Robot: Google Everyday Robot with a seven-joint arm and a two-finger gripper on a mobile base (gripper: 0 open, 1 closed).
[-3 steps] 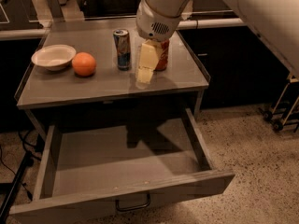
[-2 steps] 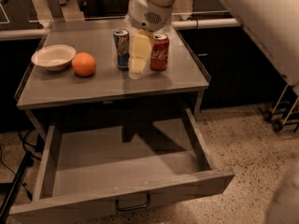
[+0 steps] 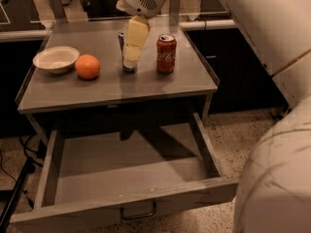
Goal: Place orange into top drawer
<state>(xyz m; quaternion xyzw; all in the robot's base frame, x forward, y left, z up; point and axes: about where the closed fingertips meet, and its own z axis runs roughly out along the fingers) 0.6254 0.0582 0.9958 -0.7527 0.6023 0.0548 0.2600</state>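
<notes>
The orange point(image 3: 88, 66) sits on the grey cabinet top point(image 3: 107, 89), at the left, just right of a white bowl point(image 3: 55, 58). The top drawer point(image 3: 121, 171) is pulled out below the cabinet top and holds nothing; its dark loop handle point(image 3: 139, 212) shows on the front. My gripper point(image 3: 132, 50) hangs over the middle of the cabinet top, pointing down, right of the orange and in front of a blue can point(image 3: 121, 39). It holds nothing that I can see.
A red cola can point(image 3: 166, 53) stands right of the gripper. My arm's pale body point(image 3: 277, 178) fills the right side of the view. Speckled floor lies around the cabinet, with dark cables at lower left point(image 3: 14, 178).
The gripper has moved left and back along the cabinet top, from in front of the red cola can to in front of the blue can, closer to the orange. The view has not shifted.
</notes>
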